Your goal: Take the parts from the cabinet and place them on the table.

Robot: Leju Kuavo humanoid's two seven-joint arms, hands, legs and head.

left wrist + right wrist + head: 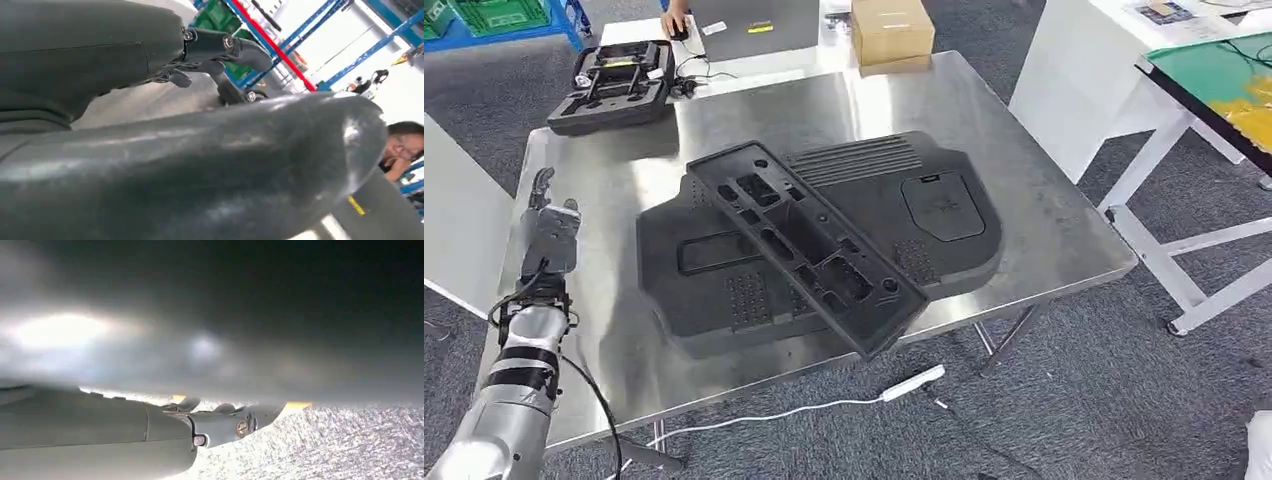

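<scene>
The left hand (551,232) hovers empty at the table's (1044,230) left edge, fingers spread. Whether the right hand (220,427) grasps anything, I cannot tell. Two black moulded parts fill the table's middle: a long slotted panel (809,245) lies diagonally across a broad ribbed cover (924,215).

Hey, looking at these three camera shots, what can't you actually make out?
- Right hand, right wrist view: a dark blurred surface close to the lens hides its fingertips; open or shut is unclear.
- Large panel, head view: the long frame lying across it hides its middle.
- Table, left wrist view: the left hand and its thumb cover most of it.
</scene>
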